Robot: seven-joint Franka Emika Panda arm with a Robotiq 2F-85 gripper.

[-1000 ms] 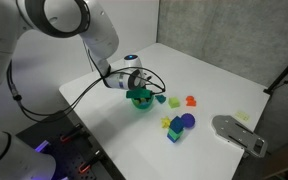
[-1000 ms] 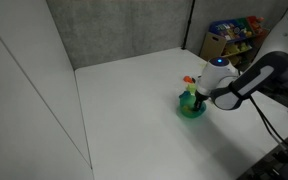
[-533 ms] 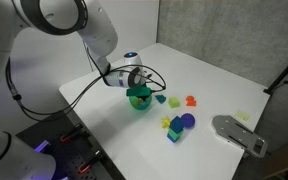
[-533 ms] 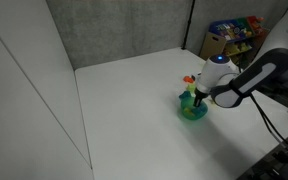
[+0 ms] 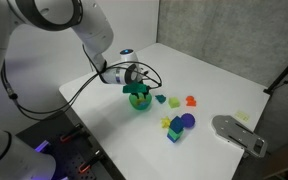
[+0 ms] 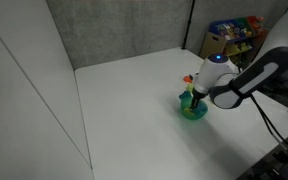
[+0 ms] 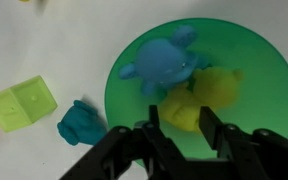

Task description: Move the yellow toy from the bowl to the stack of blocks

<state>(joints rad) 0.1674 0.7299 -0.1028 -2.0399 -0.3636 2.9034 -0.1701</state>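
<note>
The green bowl (image 7: 259, 95) holds a blue toy (image 7: 164, 62) and the yellow toy (image 7: 181, 113). In the wrist view my gripper (image 7: 182, 125) is over the bowl, with its two fingers apart, one on each side of the yellow toy. More yellow shows just beyond the fingers. In both exterior views the gripper (image 5: 136, 90) (image 6: 192, 97) reaches down into the bowl (image 5: 139, 103) (image 6: 192, 111). The stack of blocks (image 5: 179, 126), a blue cube with a green one, stands on the white table apart from the bowl.
Loose teal (image 7: 81, 122), lime (image 7: 24, 103) and orange (image 5: 192, 101) toys lie on the table beside the bowl. A grey object (image 5: 239, 133) sits at the table edge past the stack. Shelves with colourful items (image 6: 234, 35) stand behind the table.
The gripper and wrist have risen slightly over the bowl. The bowl has shifted slightly; the stack and loose toys have not moved.
</note>
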